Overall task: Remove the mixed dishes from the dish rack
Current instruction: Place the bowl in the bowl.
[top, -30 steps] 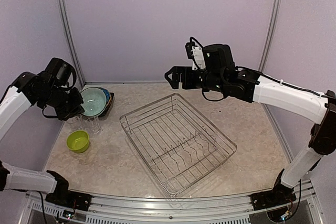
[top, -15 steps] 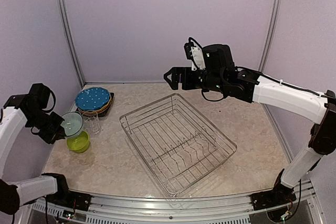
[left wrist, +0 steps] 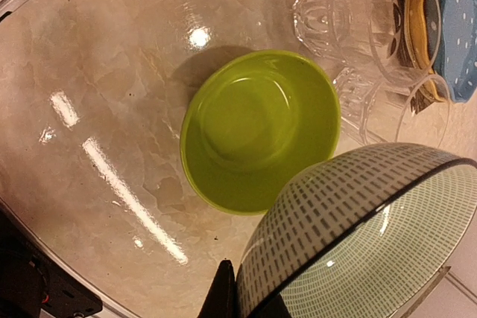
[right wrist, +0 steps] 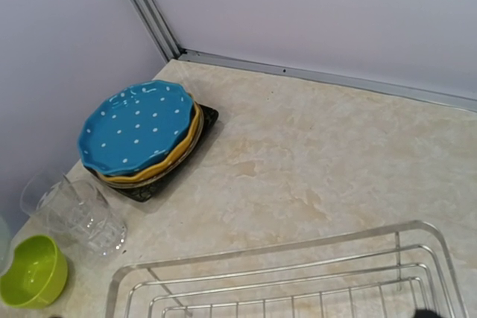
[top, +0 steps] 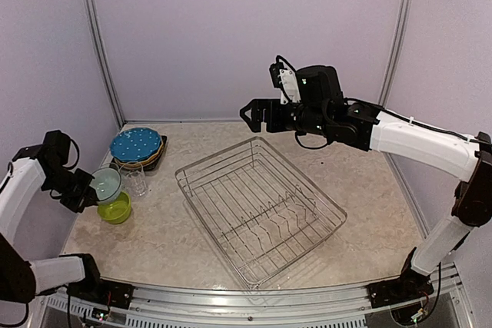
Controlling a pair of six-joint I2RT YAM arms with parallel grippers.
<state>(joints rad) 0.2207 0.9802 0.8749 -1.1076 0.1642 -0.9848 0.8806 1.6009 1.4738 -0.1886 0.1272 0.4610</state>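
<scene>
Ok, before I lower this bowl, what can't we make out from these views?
- Left gripper: its grip is hidden behind the pale-blue bowl in the left wrist view.
- Gap between that bowl and the lime bowl: they overlap in top and left wrist views, height unclear.
- Plates under the blue-dotted plate: right wrist view shows only rims.
- Right gripper: cut off by its wrist view's bottom edge.

Left arm, right arm: white link shells, black joints. Right wrist: black fingers, small white module, looped black cable.
</scene>
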